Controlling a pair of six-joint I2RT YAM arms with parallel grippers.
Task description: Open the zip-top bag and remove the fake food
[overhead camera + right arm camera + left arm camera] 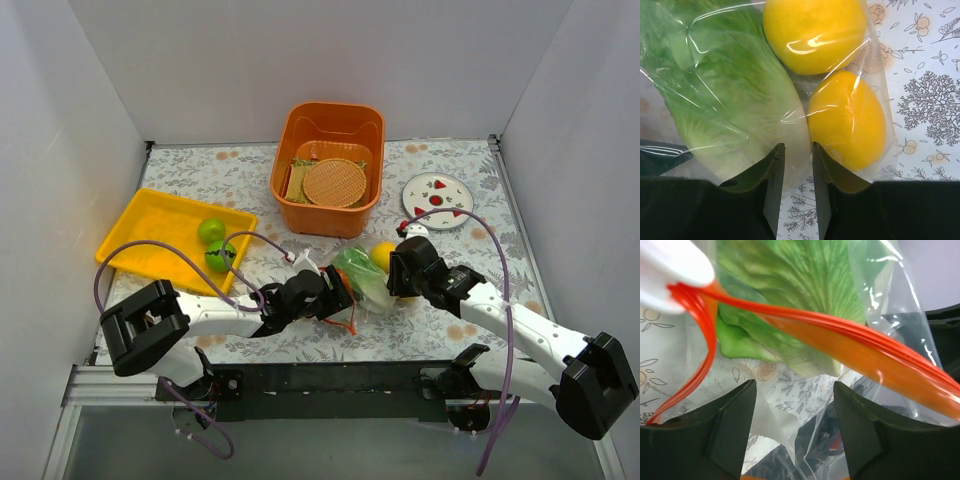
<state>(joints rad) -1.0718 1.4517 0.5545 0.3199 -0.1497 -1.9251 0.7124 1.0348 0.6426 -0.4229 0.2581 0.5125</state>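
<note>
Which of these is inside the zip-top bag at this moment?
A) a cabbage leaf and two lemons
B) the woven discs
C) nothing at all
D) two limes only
A: the right wrist view shows a cabbage leaf and two lemons under the film of the zip-top bag, while both limes lie on the yellow tray.
</note>
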